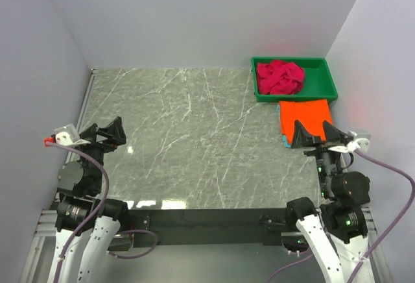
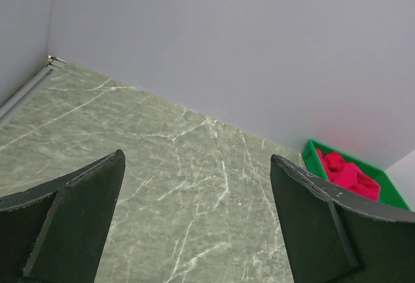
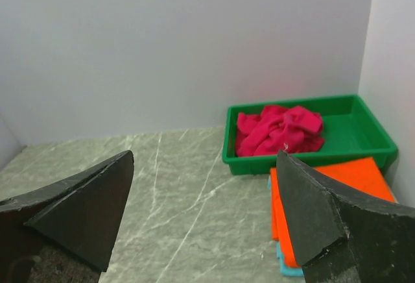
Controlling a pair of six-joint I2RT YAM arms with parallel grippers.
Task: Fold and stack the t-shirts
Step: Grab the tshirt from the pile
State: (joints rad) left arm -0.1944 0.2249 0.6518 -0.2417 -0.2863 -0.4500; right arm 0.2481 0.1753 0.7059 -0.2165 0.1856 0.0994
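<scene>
T-shirts, three, all at the 1 o'clock corner of the counter [image 1: 194, 140].

1. Left claw [image 1: 102, 132]: released, fingers spread wide, nothing between them. It hangs over the 9 o'clock edge of the counter, well apart from all cloth. The crumpled shirt lies toward its 2 o'clock.
2. Crimson-pink t-shirt [image 1: 279, 77]: an unfolded heap in the left half of the green tray [image 1: 324, 85], its bulk running roughly 9 to 3 o'clock. Collar and sleeves cannot be made out.
3. Orange t-shirt [image 1: 305, 115]: folded flat on the counter, just beside the tray's 6 o'clock wall.
4. Teal t-shirt [image 1: 286, 142]: beneath the orange one, with only a sliver showing at the near-left corner. Its fold cannot be judged.
5. Right claw [image 1: 316, 135]: released, empty, at the stack's near edge. The crimson heap lies toward its 11 o'clock, so this arm is judged much the nearer for lifting it out.

Hidden: the right claw's fingers cover the orange shirt's near edge from above. The left wrist view crops the tray.
</scene>
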